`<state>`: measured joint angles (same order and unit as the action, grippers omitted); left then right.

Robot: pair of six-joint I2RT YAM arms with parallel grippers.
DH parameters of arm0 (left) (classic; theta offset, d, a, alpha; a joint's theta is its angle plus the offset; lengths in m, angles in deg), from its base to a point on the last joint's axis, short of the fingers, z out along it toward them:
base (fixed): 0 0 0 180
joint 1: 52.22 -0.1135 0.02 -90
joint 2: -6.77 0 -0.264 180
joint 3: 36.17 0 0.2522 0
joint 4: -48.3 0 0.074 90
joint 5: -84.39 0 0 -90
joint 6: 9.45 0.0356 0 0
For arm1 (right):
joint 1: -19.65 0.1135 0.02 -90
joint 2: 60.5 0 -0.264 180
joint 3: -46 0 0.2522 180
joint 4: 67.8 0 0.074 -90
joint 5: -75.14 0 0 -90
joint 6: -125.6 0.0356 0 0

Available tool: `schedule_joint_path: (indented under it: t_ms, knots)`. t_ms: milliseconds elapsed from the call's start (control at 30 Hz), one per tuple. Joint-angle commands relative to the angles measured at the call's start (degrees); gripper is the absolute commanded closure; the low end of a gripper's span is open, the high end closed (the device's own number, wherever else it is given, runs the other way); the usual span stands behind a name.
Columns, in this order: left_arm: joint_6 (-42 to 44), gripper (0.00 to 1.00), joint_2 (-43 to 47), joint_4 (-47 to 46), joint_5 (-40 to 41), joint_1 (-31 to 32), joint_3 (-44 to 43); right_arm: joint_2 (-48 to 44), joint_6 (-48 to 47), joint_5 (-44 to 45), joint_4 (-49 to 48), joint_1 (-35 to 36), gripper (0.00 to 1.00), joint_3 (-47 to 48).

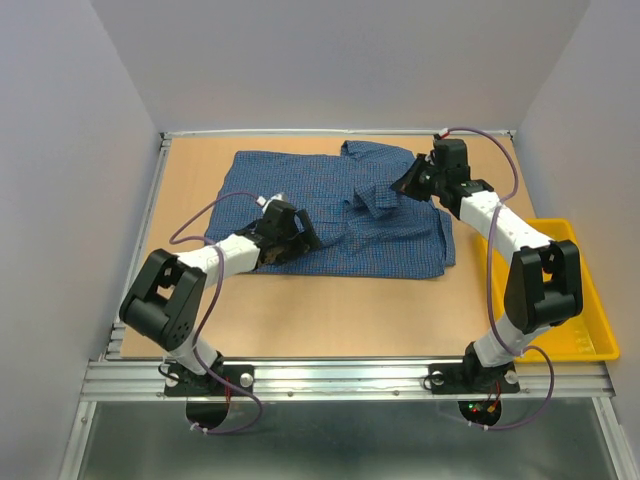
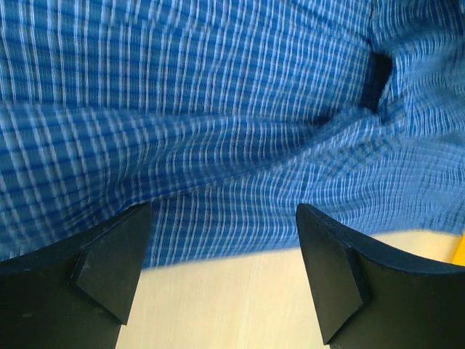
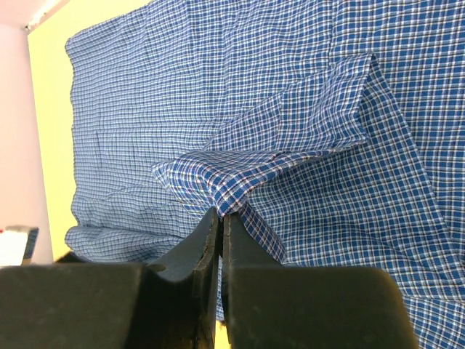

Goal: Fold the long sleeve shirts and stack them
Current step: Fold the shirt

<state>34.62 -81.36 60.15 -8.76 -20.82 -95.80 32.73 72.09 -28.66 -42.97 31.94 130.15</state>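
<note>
One blue fine-checked button-up long sleeve shirt (image 1: 340,215) lies spread on the tan wooden table (image 1: 330,320), upper centre of top view. Right gripper (image 3: 220,214) is clamped on a raised fold of the shirt at its upper right. Left gripper (image 2: 224,218) has jaws wide, gripping nothing, at the shirt's lower-left edge.
</note>
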Motion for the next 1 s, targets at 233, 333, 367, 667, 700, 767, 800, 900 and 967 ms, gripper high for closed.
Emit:
schedule_joint_path:
  t_ms: [233, 333, 367, 667, 700, 767, 800, 900, 967]
  knots:
    - [5.9, 0.08, -8.1, 1.5, 12.0, -0.5, -15.5, -1.1, -1.4, 2.5, -1.8, -2.0, 0.99, 6.9]
    - [7.8, 0.08, -11.6, 1.8, 13.2, -0.8, -18.4, -0.4, -1.8, 2.7, -1.8, -2.2, 1.00, 8.4]
    - [8.3, 0.08, -12.5, 1.8, 14.0, -0.8, -19.1, -0.2, -2.2, 2.8, -1.8, -2.2, 0.99, 9.5]
    - [14.4, 0.08, -14.7, 5.8, 18.6, -2.3, -28.7, 1.3, -3.8, 1.9, -1.7, -2.4, 1.00, 12.8]
    - [13.8, 0.08, -12.0, 7.2, 19.1, -2.3, -28.5, 1.4, -3.8, 1.2, -1.8, -2.3, 1.00, 13.1]
    - [11.1, 0.08, -9.3, 10.7, 21.1, -2.4, -28.3, 1.5, -4.0, 0.8, -1.8, -2.3, 1.00, 12.9]
    - [8.3, 0.08, -8.2, 14.9, 21.3, -2.5, -28.0, 1.6, -3.8, 0.7, -1.8, -2.4, 0.99, 12.8]
    - [5.1, 0.07, -3.5, 18.9, 18.6, -2.5, -23.2, 1.4, -3.4, 0.7, -1.9, -2.3, 0.99, 12.1]
    - [2.4, 0.07, 0.5, 19.1, 16.2, -2.5, -19.4, 1.3, -3.3, 0.5, -1.8, -2.3, 1.00, 11.4]
